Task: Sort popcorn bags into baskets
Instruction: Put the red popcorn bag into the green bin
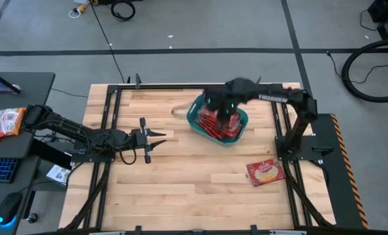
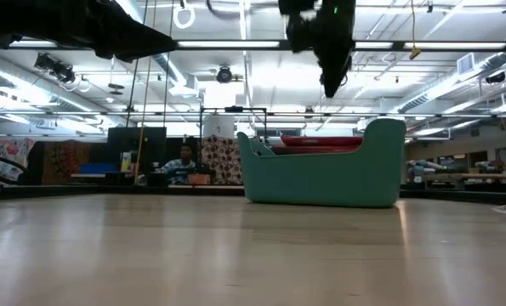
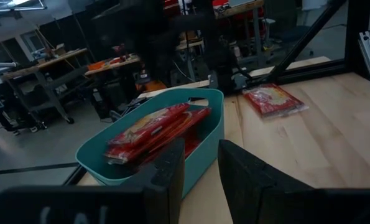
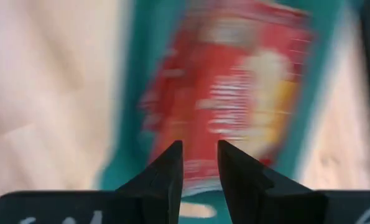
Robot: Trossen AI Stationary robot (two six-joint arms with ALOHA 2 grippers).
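The right gripper hangs above the teal basket, its fingers a small gap apart and holding nothing. The basket stands near the table's far edge, filled with a stack of red popcorn bags; I cannot count them. One more popcorn bag lies flat near the right edge. The left gripper rests low by the left side, fingers spread, empty.

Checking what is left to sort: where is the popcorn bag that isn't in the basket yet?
In the high view, one popcorn bag lies flat on the table's right side, nearer the front edge than the teal basket, beside the right arm's base.
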